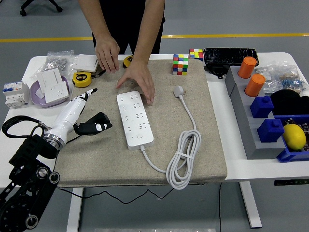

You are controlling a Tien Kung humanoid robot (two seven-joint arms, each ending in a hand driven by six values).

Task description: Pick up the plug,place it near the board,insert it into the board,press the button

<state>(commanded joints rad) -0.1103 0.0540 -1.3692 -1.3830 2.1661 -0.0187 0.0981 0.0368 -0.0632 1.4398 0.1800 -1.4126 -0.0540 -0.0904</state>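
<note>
Left hand (89, 113) at left-centre of frame, over beige mat (96, 164) — fingers extended and relaxed, gripping nothing. Plug (179, 91) at upper centre, lying on mat, right of white board (134, 119), apart from it; cable coiled at lower centre. Person's hand (140, 79) beside board's top end — other hand (107, 53) on mat's far edge.

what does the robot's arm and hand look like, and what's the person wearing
The robot's left arm is black and jointed, with round silver fittings and a black cable looping at the wrist. Its left hand is white-shelled with black fingers. The person wears a dark short-sleeved top.
</note>
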